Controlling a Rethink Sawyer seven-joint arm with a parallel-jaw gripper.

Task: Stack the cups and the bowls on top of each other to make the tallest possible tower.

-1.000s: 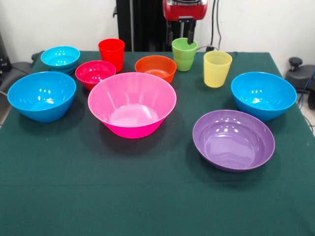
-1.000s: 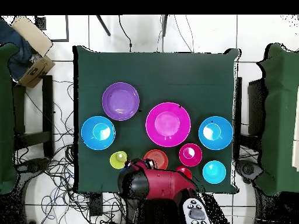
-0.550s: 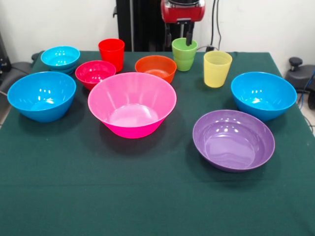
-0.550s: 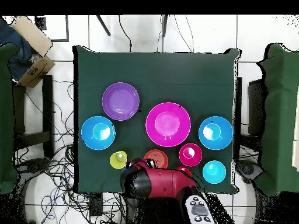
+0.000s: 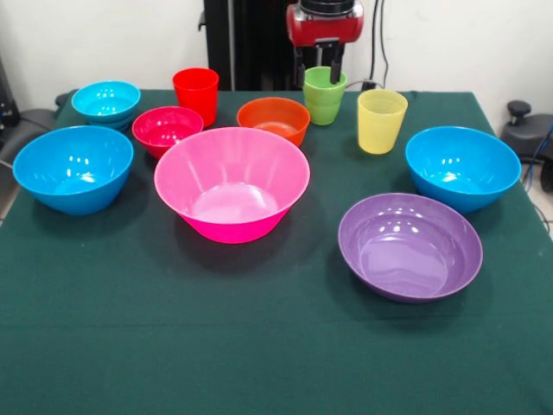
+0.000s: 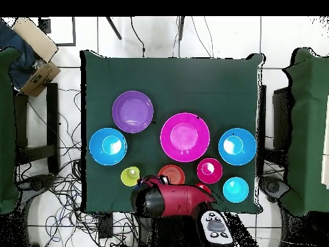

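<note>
From the front, the gripper (image 5: 323, 71) hangs over the green cup (image 5: 324, 94) with its jaws spread, one finger outside the rim's left and one apparently dipping inside, gripping nothing; a straight descent keeping the wall between the fingers should give a clean pinch. From overhead, the red arm (image 6: 172, 198) hides that cup, while the pink bowl (image 6: 185, 136), the likely base, sits mid-table, unstacked.

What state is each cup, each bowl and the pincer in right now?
Pincer: open, fingers straddling the green cup's rim.
Green cup: upright on the table.
Red cup: upright, free.
Yellow cup: upright, free.
Pink bowl: upright, empty.
Purple bowl: upright, empty.
Other bowls: upright, two small blue ones stacked.
</note>
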